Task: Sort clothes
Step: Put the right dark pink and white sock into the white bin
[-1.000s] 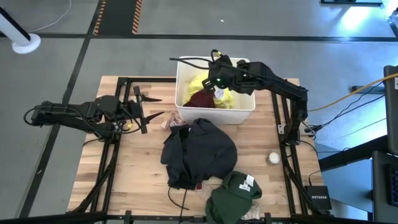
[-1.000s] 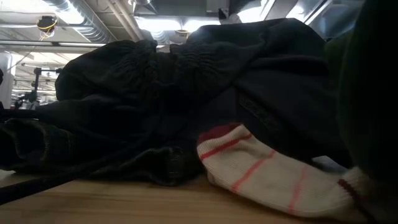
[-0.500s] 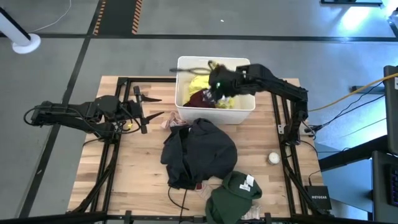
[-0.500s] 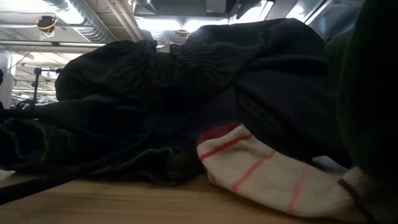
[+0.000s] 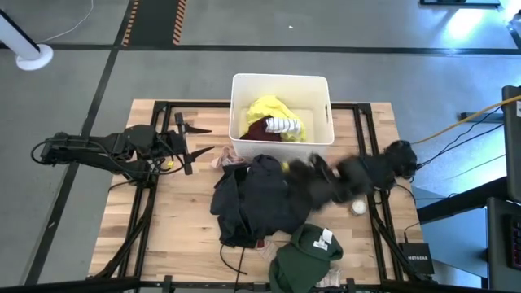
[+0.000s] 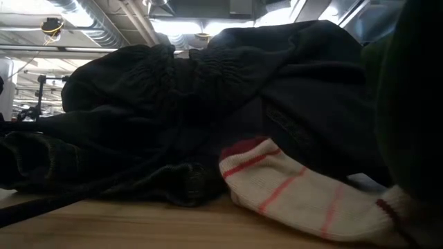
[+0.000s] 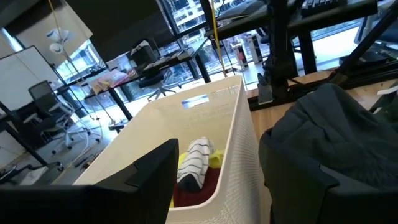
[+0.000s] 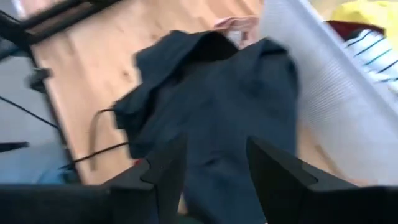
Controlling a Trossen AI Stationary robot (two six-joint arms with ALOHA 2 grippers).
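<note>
Fabric sorted: a yellow garment (image 5: 272, 111), a maroon piece (image 5: 262, 130) and a striped item (image 5: 282, 125) lay inside the white bin (image 5: 281, 80).
Fabric left: the black garment (image 5: 260, 199) sat heaped mid-table, just in front of the bin; the green garment (image 5: 305, 254) lay at the near edge; a pinkish scrap (image 5: 230, 161) peeked out beside the bin's corner; a white sock with red stripes (image 6: 291, 194) rested against the dark pile in the low view.
Progress: judged partly done, since several pieces were in the bin and at least four remained on the table (image 5: 183, 236).
Right gripper (image 8: 210, 163): empty, fingers parted, over the black garment; in the overhead view the arm was a blur between the pile and the small white ball (image 5: 357, 207).
Left gripper (image 5: 195, 138): waiting at the table's left side, fingers spread wide, holding nothing.
Hard to tell: whether more clothes lay under the black heap; the green garment was cut off by the picture's edge; the low view was almost wholly blocked by dark cloth.
</note>
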